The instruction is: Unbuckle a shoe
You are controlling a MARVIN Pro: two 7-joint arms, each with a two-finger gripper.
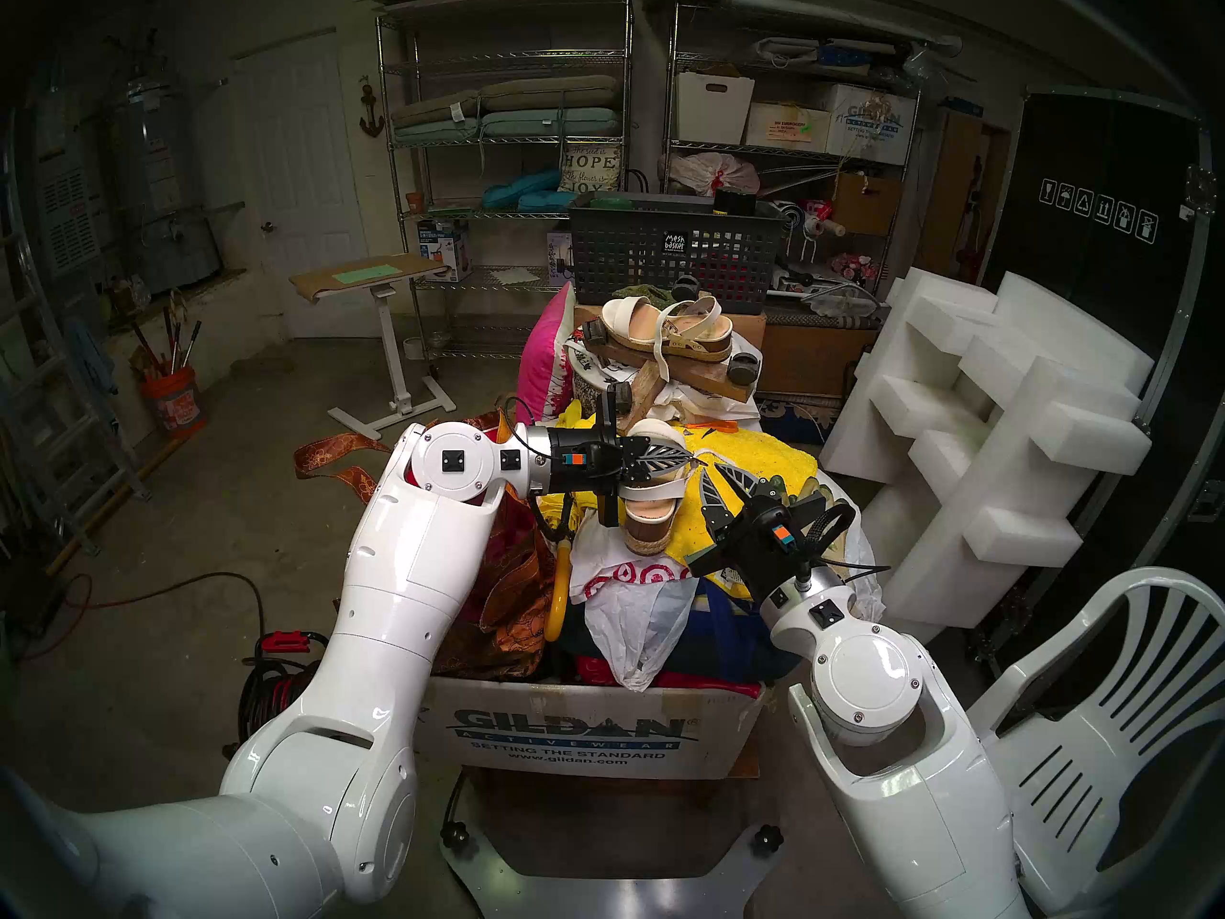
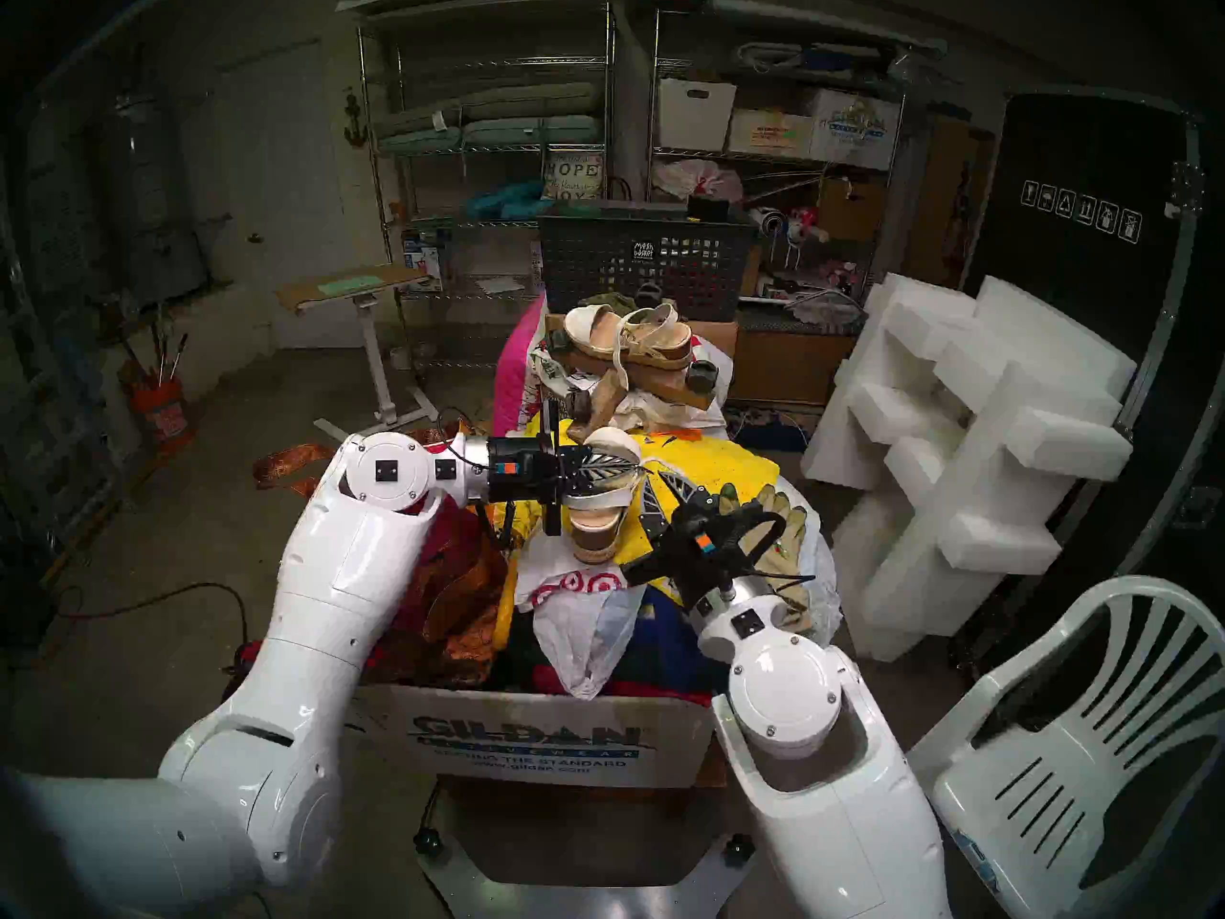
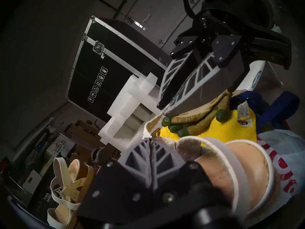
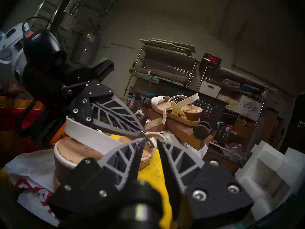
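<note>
Landmark: cardboard Gildan box (image 1: 583, 732), heaped with clothes.
Right gripper (image 4: 151, 143): just above the heap, jaws parted a little, tips either side of the strap end; no grip shown.
Wedge sandal (image 1: 646, 500): on the yellow towel (image 1: 762, 460) atop the box's heap.
Left gripper (image 1: 689, 461): over the sandal, jaws pinched together on its thin ankle strap (image 4: 152, 137).
Platform sandal (image 1: 669, 331): beyond the box, on a wooden board.
</note>
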